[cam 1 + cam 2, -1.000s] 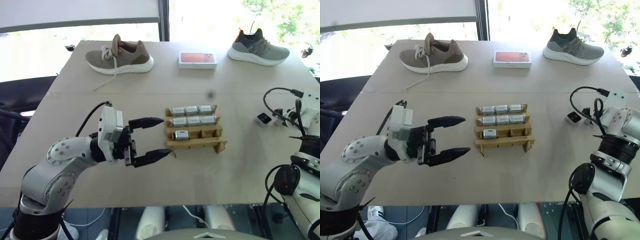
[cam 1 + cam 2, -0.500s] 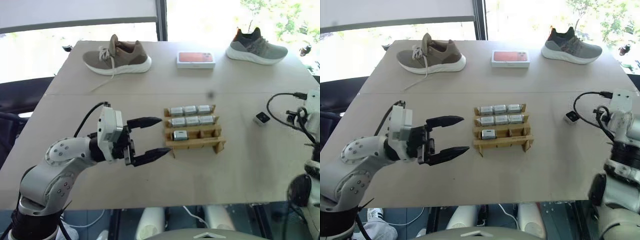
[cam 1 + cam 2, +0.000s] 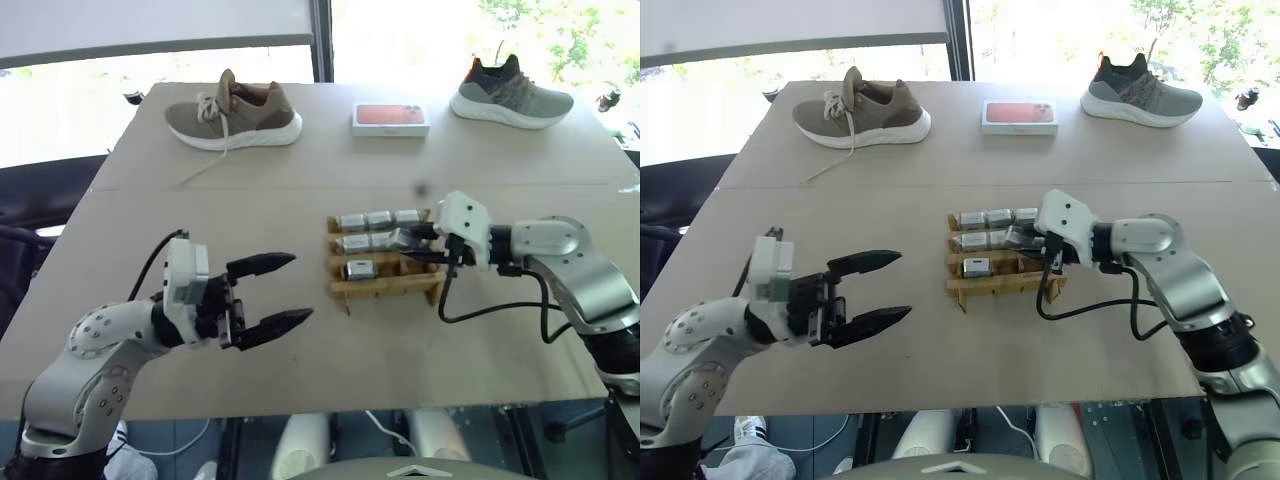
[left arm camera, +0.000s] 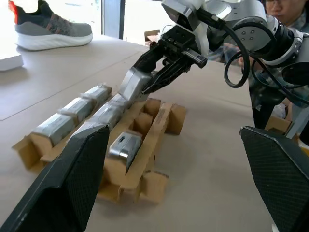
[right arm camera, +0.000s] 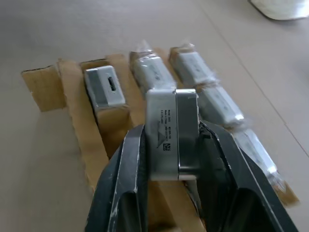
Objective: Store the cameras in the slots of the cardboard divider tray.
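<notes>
Bench: tan board top, seam running across its width behind the tray. Far edge, L to R: brown shoe w/ loose lace trailing toward the seam; white box w/ orange-red top, flat; grey shoe at far R corner. All three well apart. Centre: cardboard tray resting directly on the bench, just in front of the seam. Small dark spot on the left eye camera's lens.
</notes>
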`<state>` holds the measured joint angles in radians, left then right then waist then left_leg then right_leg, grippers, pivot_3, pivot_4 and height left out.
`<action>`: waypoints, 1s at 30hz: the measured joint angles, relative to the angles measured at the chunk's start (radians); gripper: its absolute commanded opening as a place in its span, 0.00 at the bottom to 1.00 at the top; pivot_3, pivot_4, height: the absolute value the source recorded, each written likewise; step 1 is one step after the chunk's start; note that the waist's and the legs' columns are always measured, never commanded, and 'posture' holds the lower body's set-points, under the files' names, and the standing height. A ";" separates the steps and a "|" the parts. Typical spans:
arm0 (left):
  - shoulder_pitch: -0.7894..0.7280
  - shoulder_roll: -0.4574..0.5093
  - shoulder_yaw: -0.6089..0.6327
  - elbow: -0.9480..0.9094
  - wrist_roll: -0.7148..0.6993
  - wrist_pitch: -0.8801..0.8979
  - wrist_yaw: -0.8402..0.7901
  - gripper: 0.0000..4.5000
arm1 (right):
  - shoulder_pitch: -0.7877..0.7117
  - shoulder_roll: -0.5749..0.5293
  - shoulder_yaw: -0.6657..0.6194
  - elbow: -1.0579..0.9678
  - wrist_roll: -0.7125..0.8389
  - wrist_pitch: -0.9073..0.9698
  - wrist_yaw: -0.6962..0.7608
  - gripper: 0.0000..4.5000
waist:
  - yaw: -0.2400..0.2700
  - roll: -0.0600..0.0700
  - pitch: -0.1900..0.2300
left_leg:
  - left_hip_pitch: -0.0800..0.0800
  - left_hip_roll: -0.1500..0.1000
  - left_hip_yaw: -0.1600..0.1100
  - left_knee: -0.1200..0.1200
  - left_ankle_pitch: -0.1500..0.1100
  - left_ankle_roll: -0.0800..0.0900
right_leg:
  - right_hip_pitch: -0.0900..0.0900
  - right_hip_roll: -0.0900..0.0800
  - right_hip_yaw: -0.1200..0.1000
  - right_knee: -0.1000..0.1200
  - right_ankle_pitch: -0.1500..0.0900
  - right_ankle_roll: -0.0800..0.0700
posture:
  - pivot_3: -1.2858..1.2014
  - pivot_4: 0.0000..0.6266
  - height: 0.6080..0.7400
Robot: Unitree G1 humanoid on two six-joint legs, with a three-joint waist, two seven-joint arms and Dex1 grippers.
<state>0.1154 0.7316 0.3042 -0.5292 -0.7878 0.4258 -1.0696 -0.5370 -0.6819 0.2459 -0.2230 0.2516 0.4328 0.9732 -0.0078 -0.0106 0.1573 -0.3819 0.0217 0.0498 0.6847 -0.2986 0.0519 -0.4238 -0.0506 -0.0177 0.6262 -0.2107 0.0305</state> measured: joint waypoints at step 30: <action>0.124 -0.012 0.053 -0.088 -0.002 -0.014 0.070 1.00 | -0.048 0.018 0.106 0.205 -0.110 -0.221 0.228 0.18 | 0.013 -0.001 -0.001 | 0.001 0.000 -0.002 0.000 0.000 0.000 | 0.002 -0.003 -0.006 0.001 -0.001 -0.002 | 0.52 0.24 1.00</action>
<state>0.2392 0.7192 0.3576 -0.6173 -0.7894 0.4117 -0.9995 -0.5854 -0.6639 0.3521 -0.0185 0.1415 0.2115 1.2010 0.0051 -0.0119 0.1566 -0.3804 0.0213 0.0476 0.6847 -0.2990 0.0519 -0.4219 -0.0533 -0.0234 0.6267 -0.2119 0.0284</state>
